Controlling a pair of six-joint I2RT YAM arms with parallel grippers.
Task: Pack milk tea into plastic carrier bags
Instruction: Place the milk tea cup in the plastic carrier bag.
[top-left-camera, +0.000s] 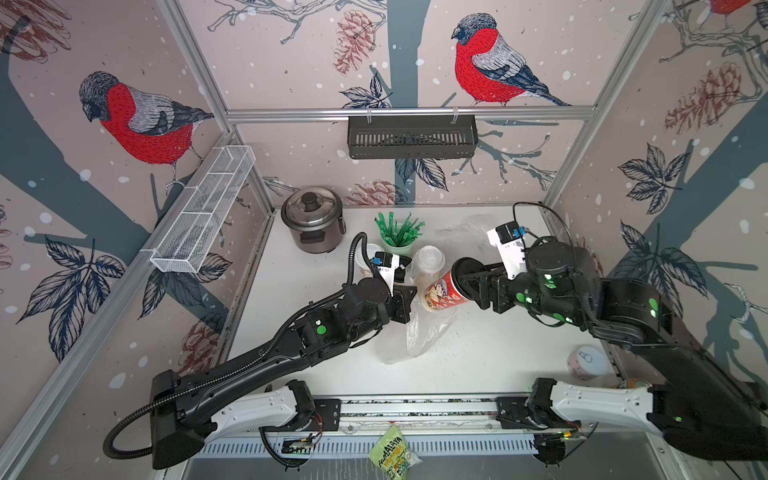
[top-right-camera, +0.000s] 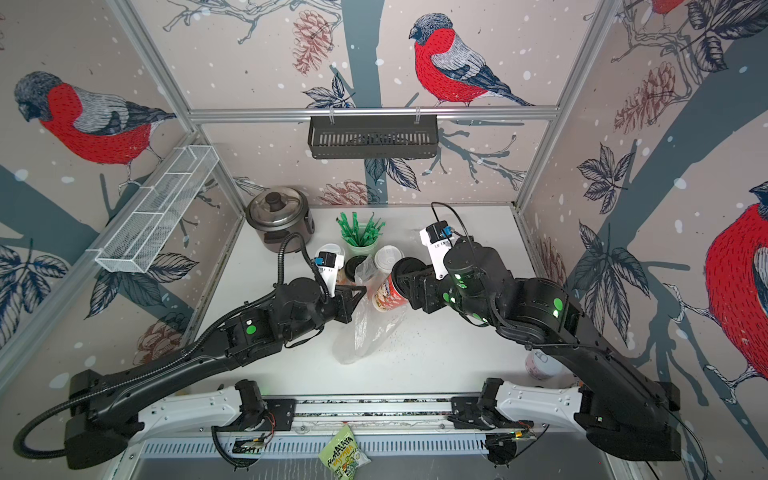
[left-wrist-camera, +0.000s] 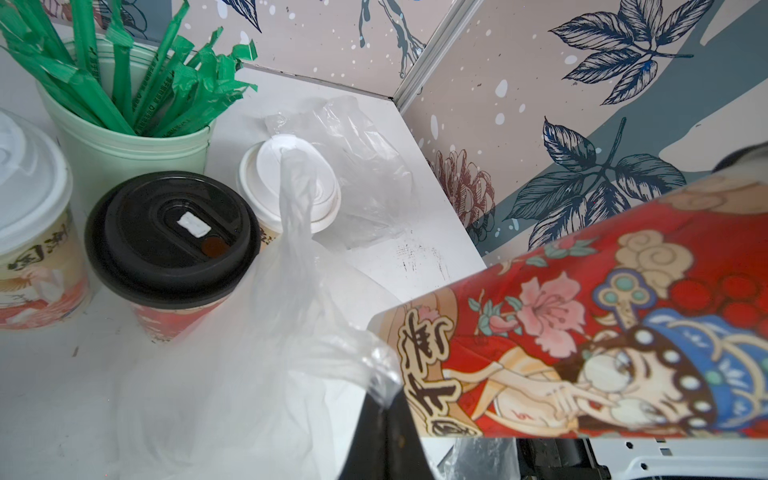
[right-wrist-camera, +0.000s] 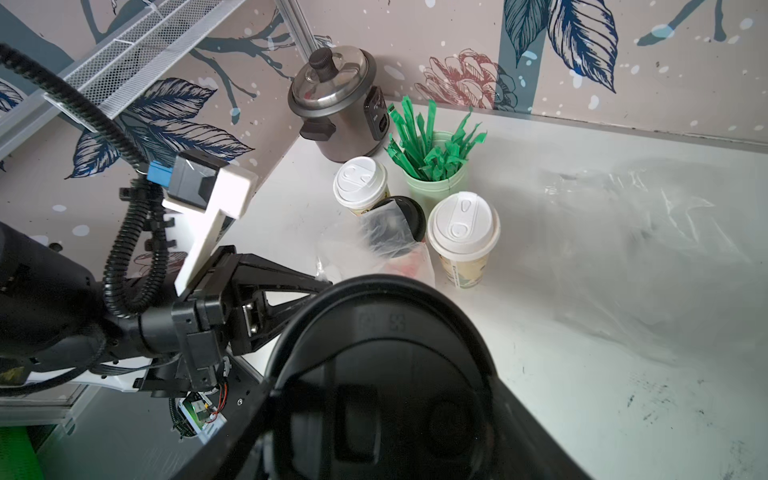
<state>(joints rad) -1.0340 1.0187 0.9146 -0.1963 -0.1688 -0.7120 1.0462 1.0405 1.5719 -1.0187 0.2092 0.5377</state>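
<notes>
**Red cup at bag mouth, entry not confirmed**

The left pincer (top-left-camera: 408, 300) is closed together on the rim of the carrier bag (top-left-camera: 428, 332). The bag hangs limp to the worktop (top-left-camera: 498, 357) at centre frame in both top views. The right pincer (top-left-camera: 468, 284) is clamped around the lid end of the red cup (top-left-camera: 440, 293). That cup is tilted well over, just right of centre, with its base toward the bag mouth. Whether the base is inside the film cannot be told.

A black-lidded cup (left-wrist-camera: 170, 232), a white-lidded cup (right-wrist-camera: 463, 224) and a second white-lidded cup (right-wrist-camera: 360, 180) stand upright above centre, beside the straw cup (right-wrist-camera: 436, 183). A spare bag (right-wrist-camera: 623, 249) lies flat toward the upper right of the worktop.

Handling assessment: the film looks thin, soft and slippery, and is likely to collapse shut unless its rim or handle loop is held up. The paper cups look crushable and, if full, weighty. The upper wall beneath the lid is the safer hold. A tilted cup may leak at the lid.
</notes>
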